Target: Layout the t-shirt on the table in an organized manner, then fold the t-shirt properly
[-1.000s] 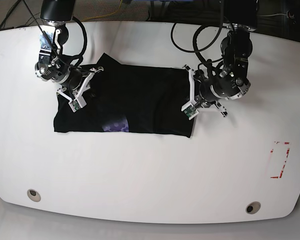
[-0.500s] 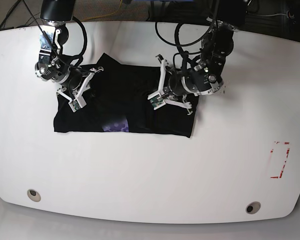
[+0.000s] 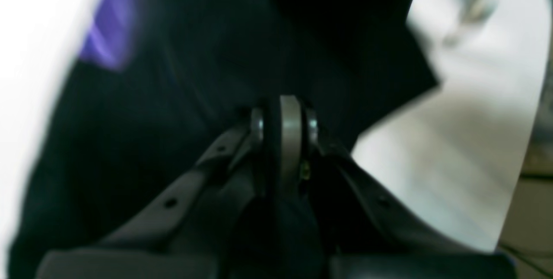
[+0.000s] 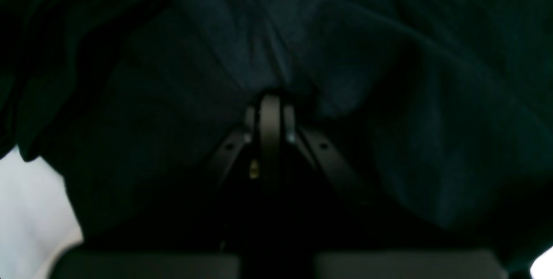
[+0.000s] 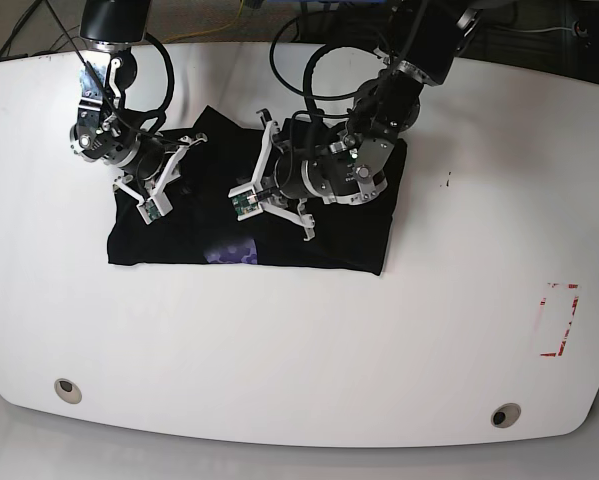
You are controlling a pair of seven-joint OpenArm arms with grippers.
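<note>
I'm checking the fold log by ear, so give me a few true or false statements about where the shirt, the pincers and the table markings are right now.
1. The t-shirt lies on the table as a dark, roughly rectangular shape. True.
2. The left pincer is out over bare table, clear of the shirt. False: it is over the shirt's middle, shut on the t-shirt.
3. The right pincer is at the shirt's end on the base view's left. True.
4. The red outline mark is covered by the shirt. False: it lies apart, near the table's edge on the base view's right.
5. A purple patch shows near the shirt's front edge. True.
</note>
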